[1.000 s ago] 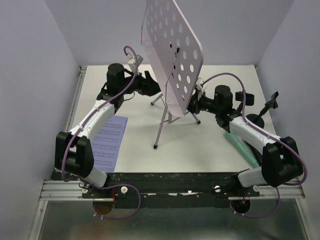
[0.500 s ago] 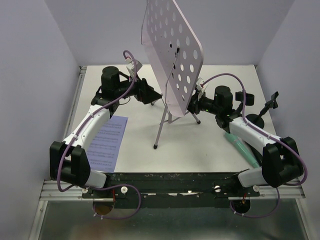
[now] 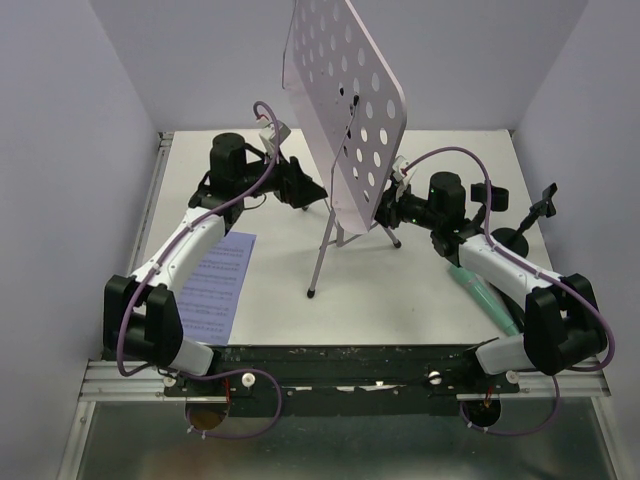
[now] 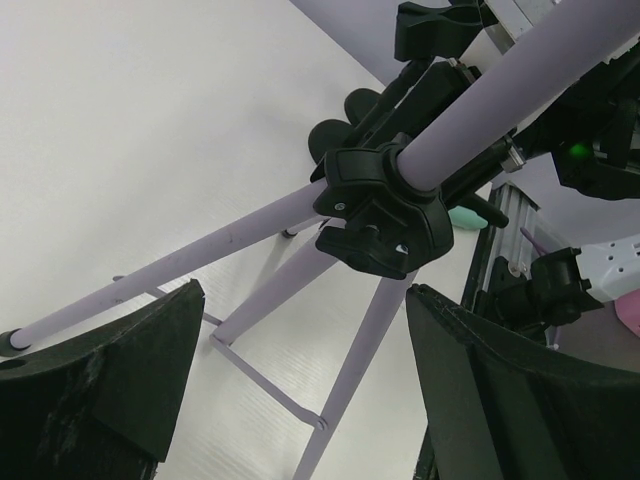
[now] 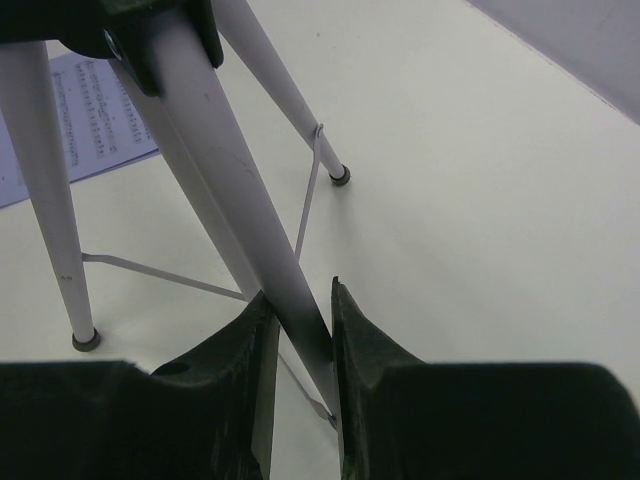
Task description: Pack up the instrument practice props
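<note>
Probably folding the music stand for packing. Finds the silver tripod [image 3: 335, 235] upright near the middle of the table [image 3: 270, 300], with the pale perforated desk [image 3: 345, 110] tilted high above it. Grips one tripod leg [image 5: 240, 200] with the right gripper [image 5: 298, 310], fingers closed round the tube well above its foot. Holds the left gripper [image 4: 300, 300] spread wide, touching nothing, just short of the black collar [image 4: 385, 215] at the junction of legs and pole. Leaves the sheet music [image 3: 220, 280] flat beside the left arm and the mint-green microphone [image 3: 485, 295] lying under the right forearm.

For a clean step:
- Line up the open fingers square on the collar, or on the pole just above it, before closing.
- Avoid the thin braces [image 4: 265, 385].
- Steady the leg with the right side.
- Expect top-heaviness from the tall desk.
- Close gently, check for slip on the smooth tube, then fold slowly.
- Mind the microphone beneath the right arm, and avoid sweeping the sheet music off the edge.
</note>
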Controlling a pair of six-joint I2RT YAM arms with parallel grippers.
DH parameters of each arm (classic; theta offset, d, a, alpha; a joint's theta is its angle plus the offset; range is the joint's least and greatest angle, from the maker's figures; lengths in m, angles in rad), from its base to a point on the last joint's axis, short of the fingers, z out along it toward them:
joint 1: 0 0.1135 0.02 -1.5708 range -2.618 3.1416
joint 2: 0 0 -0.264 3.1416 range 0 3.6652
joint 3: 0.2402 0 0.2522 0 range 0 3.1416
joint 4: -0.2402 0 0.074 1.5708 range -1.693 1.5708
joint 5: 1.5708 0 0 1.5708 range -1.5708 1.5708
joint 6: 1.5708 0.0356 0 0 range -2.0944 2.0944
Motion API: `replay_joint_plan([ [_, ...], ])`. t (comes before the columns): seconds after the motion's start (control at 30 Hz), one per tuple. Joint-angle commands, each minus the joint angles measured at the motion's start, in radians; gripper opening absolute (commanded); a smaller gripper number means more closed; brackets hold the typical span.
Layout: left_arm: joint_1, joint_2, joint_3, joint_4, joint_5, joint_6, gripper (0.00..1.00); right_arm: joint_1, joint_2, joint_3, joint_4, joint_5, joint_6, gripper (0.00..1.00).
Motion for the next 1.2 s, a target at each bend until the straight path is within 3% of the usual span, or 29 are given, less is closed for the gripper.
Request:
replay_joint_plan([
  [0.0, -0.004, 0.030, 0.044, 0.046, -0.016, -0.031, 0.91, -0.002, 0.047, -0.072, -0.240, 0.039, 0.073, 0.02],
  [0.63, -0.004, 0.090, 0.118, 0.021, -0.134, -0.027, 0.90, -0.002, 0.048, -0.073, -0.239, 0.045, 0.076, 0.02],
  [0.87, -0.003, 0.119, 0.131, 0.079, -0.059, -0.053, 0.68, -0.002, 0.048, -0.072, -0.239, 0.046, 0.077, 0.02],
  [1.17, -0.004, 0.130, 0.122, 0.057, -0.027, -0.036, 0.61, -0.002, 0.053, -0.067, -0.242, 0.048, 0.079, 0.02],
])
